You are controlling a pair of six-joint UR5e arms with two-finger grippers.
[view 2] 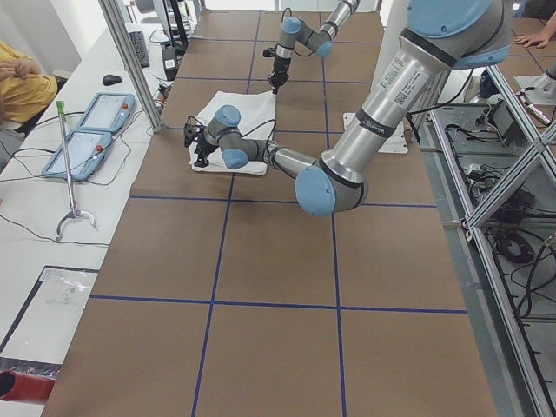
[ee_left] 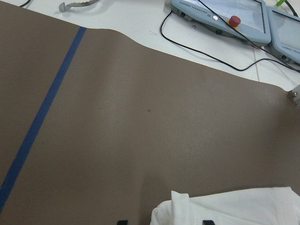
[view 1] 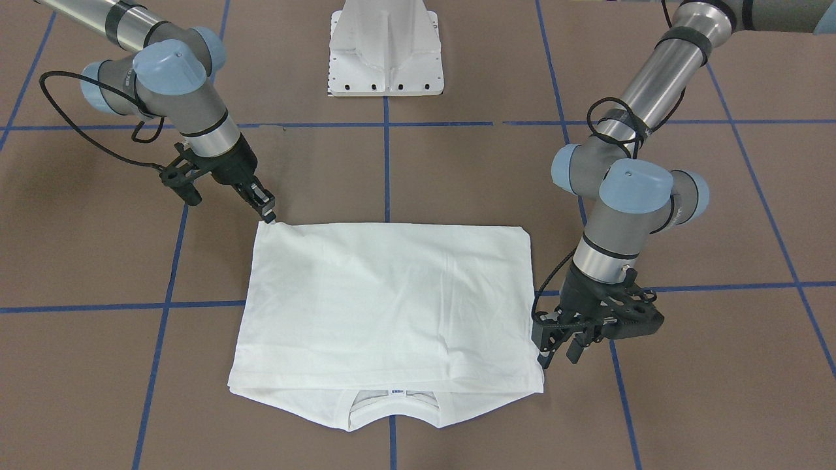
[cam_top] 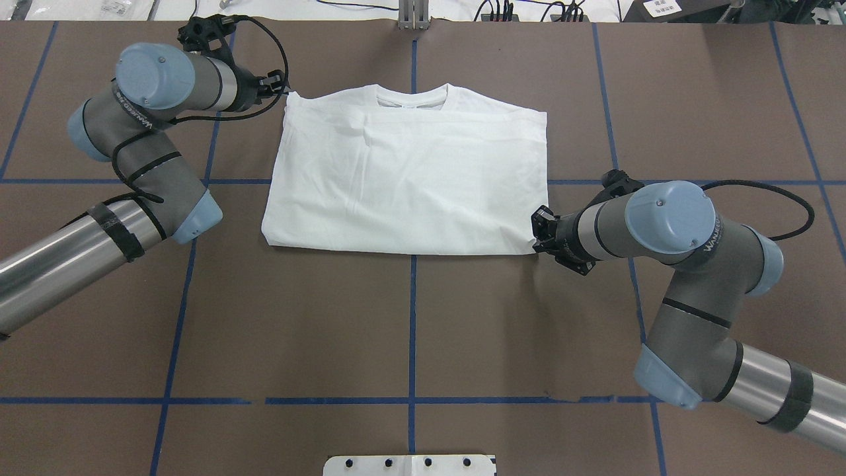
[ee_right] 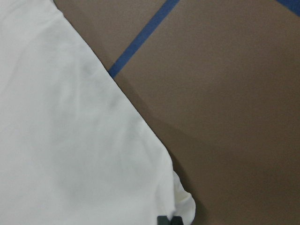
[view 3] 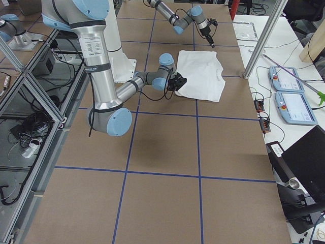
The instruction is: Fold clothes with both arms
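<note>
The white shirt point(view 1: 392, 294) lies folded into a rectangle on the brown table, its collar point(cam_top: 413, 99) and neck label point(view 1: 396, 391) on the side away from the robot. My left gripper point(view 1: 558, 356) is low at the far-left corner point(cam_top: 289, 99). It is open, and in the left wrist view the shirt point(ee_left: 225, 208) bunches between its spread fingertips point(ee_left: 122, 221). My right gripper point(view 1: 269, 214) is at the near-right corner point(cam_top: 532, 248), shut on the cloth, which is drawn to a small point. In the right wrist view the shirt point(ee_right: 61, 140) ends right at that gripper point(ee_right: 169, 221).
The white pedestal base point(view 1: 386, 49) stands at the robot's side of the table. Blue tape lines point(cam_top: 413, 317) cross the brown surface. Beyond the far table edge lie two teach pendants point(ee_left: 220, 18) and cables. A person point(view 2: 17, 78) sits at that side.
</note>
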